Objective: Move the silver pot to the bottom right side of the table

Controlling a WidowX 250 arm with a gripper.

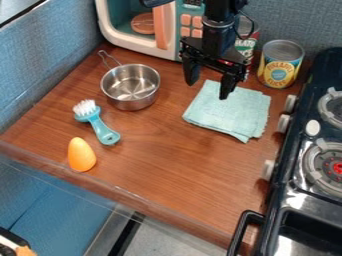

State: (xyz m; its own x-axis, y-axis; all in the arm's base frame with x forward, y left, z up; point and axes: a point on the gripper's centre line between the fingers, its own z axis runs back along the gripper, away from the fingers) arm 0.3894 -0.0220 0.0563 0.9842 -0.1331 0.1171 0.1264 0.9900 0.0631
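Observation:
My gripper (208,91) hangs above the light green cloth, its two fingers spread apart with nothing between them. To its left, the silver pot (131,87) stands upright and empty on the brown table (170,160). Its thin wire handle points to the upper left, toward the toy microwave. A gap separates the pot from the gripper.
A green cloth (229,111) lies right of centre, with cans (279,65) behind it. The microwave (167,30) stands at the back. A blue brush (99,123) and an orange egg-shaped object (81,155) are at left; a stove (307,165) borders the right.

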